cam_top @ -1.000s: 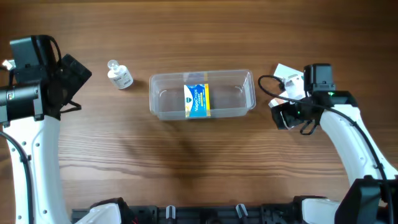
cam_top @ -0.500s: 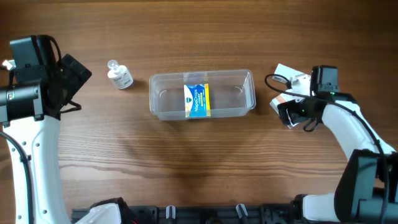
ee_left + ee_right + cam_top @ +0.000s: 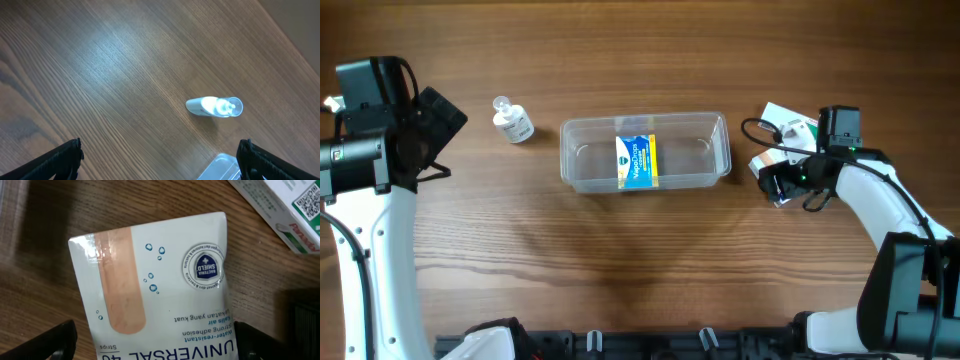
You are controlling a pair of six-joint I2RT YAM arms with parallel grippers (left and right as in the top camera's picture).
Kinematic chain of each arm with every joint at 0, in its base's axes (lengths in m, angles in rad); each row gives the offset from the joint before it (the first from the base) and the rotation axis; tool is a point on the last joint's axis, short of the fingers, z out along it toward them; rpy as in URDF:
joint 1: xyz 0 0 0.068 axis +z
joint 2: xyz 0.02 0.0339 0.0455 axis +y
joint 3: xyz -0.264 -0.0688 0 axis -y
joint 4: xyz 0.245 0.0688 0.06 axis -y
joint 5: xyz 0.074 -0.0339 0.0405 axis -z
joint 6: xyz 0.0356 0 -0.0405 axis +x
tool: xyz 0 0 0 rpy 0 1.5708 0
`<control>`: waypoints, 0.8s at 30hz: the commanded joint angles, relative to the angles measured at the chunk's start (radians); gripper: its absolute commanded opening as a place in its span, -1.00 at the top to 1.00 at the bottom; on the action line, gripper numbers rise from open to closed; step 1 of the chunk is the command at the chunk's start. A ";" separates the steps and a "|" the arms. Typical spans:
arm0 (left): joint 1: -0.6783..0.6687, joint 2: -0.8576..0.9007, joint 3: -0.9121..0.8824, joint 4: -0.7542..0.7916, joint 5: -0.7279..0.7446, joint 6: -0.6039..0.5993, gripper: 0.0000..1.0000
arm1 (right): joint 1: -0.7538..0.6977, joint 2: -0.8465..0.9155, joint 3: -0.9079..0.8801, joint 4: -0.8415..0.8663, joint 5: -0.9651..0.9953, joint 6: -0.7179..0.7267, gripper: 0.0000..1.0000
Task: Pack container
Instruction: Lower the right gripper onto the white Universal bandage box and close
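The clear plastic container (image 3: pixel 710 150) lies at the table's middle with a blue and yellow box (image 3: pixel 638 160) inside. Its corner shows in the left wrist view (image 3: pixel 225 169). My right gripper (image 3: pixel 775 183) is low at the container's right end. In the right wrist view its fingers (image 3: pixel 155 342) are open and straddle a white box of plasters (image 3: pixel 160 285) lying flat on the table; the right finger looks close to the box edge, the left shows a gap. My left gripper (image 3: pixel 435 120) is open and empty, raised at the far left (image 3: pixel 160 160).
A small white bottle with a clear cap (image 3: pixel 512 122) lies left of the container, also in the left wrist view (image 3: pixel 215 106). Another white cardboard box (image 3: pixel 785 122) lies just behind the right gripper, and its corner shows in the right wrist view (image 3: pixel 285 210).
My right gripper has shifted slightly left and turned over the plaster box. The left arm, bottle and container have not moved.
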 commanded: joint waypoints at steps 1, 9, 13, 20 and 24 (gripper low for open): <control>0.005 -0.003 0.011 -0.001 -0.006 0.001 -0.99 | -0.001 0.018 -0.023 -0.001 -0.031 0.058 -0.99; 0.005 -0.003 0.011 -0.001 -0.006 0.001 -1.00 | 0.000 0.020 -0.071 0.043 -0.044 0.042 -0.99; 0.005 -0.003 0.011 -0.001 -0.006 0.001 -0.99 | 0.001 0.020 -0.074 0.036 -0.084 0.084 -0.99; 0.005 -0.003 0.011 -0.001 -0.006 0.001 -1.00 | 0.001 0.020 -0.075 0.034 -0.064 0.143 -0.84; 0.005 -0.003 0.011 -0.001 -0.006 0.001 -1.00 | 0.001 0.020 -0.075 0.041 -0.035 0.184 -0.85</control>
